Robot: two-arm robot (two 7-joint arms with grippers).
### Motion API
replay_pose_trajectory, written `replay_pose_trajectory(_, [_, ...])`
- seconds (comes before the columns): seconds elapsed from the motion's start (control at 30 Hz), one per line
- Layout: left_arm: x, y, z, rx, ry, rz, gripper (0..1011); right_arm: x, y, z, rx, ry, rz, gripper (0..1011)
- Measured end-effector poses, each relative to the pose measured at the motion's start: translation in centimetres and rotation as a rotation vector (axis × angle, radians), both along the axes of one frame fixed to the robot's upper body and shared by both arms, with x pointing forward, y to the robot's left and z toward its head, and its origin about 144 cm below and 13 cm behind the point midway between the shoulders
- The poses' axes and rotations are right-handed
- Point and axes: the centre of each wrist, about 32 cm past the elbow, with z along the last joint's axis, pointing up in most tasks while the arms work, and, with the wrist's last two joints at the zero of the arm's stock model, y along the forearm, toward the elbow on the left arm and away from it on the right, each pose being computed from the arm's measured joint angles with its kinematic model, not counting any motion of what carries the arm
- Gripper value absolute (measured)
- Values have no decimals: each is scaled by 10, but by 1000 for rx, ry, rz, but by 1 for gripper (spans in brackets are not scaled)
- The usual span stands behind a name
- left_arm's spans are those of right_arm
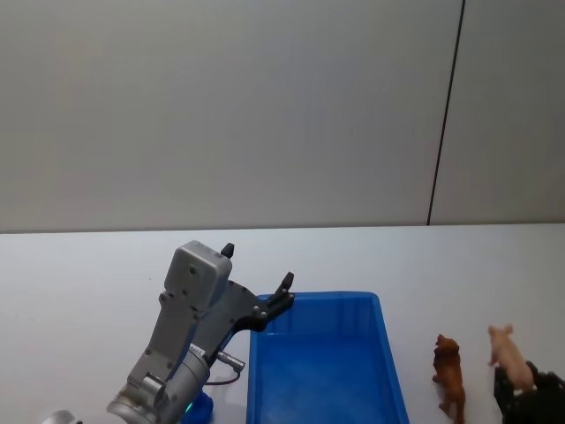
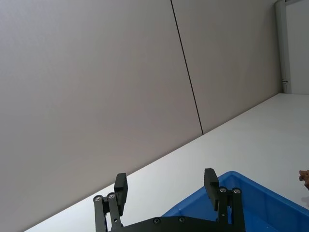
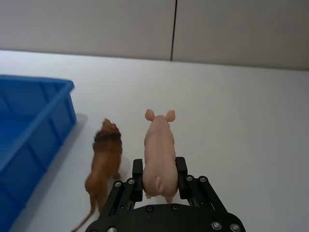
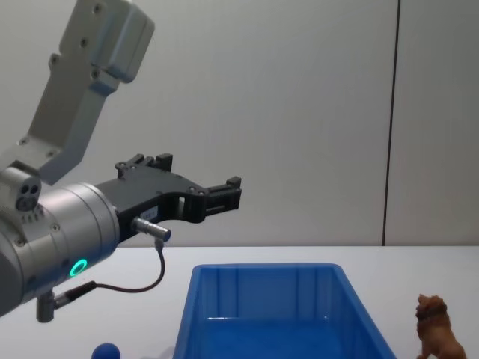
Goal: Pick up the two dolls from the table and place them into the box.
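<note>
The right gripper [image 3: 159, 170] is clamped on a pink pig [image 3: 158, 145]; whether its feet touch the table [image 3: 231, 121] is hidden. The brown lion [image 3: 104, 162] stands between pig and box [image 1: 327, 298]. The left gripper [image 2: 165, 180] hangs wide open, empty, above the box's far left corner. The blue toy [image 4: 107, 351], left of the box, is partly cut off

No readable text anywhere.
Scanning bright-blue rectangular plastic bin [image 1: 327, 298] and plain white tabletop [image 1: 88, 265]: no lettering, labels, brands or numbers.
</note>
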Motion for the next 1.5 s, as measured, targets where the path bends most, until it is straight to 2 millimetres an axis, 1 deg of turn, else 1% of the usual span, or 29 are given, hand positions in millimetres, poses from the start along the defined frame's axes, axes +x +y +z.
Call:
replay_pose_trajectory(0.13, [0,0,0,0,0,0,1001,2,3,11,12,-49,33,381])
replay_pose_trajectory(0.3, [0,0,0,0,0,0,1001,5,7,20,32,-84,79,381])
replay_pose_trajectory(0.5, [0,0,0,0,0,0,1001,12,17,31,75,-121,166,381])
replay_pose_trajectory(0.63, [0,0,0,0,0,0,1001,16,22,35,92,-132,204,381])
replay_pose_trajectory(0.83, [0,0,0,0,0,0,1001,23,36,41,130,-142,304,381])
replay_pose_trajectory(1.07, [0,0,0,0,0,0,1001,30,49,44,155,-136,392,380])
replay_pose_trajectory(1.13, [0,0,0,0,0,0,1001,32,54,45,161,-131,417,422])
replay_pose_trajectory(1.2, [0,0,0,0,0,0,1001,34,58,45,164,-124,435,503])
replay_pose_trajectory(1.27, [0,0,0,0,0,0,1001,35,60,45,165,-118,446,538])
replay_pose_trajectory(1.3, [0,0,0,0,0,0,1001,36,62,45,166,-112,454,585])
replay_pose_trajectory(1.33, [0,0,0,0,0,0,1001,37,62,45,167,-110,456,596])
replay_pose_trajectory(1.4, [0,0,0,0,0,0,1001,37,63,44,166,-104,459,686])
replay_pose_trajectory(1.43, [0,0,0,0,0,0,1001,38,64,44,166,-101,460,686])
replay_pose_trajectory(1.47, [0,0,0,0,0,0,1001,38,64,44,165,-96,460,743])
replay_pose_trajectory(1.5, [0,0,0,0,0,0,1001,38,65,44,165,-94,460,766])
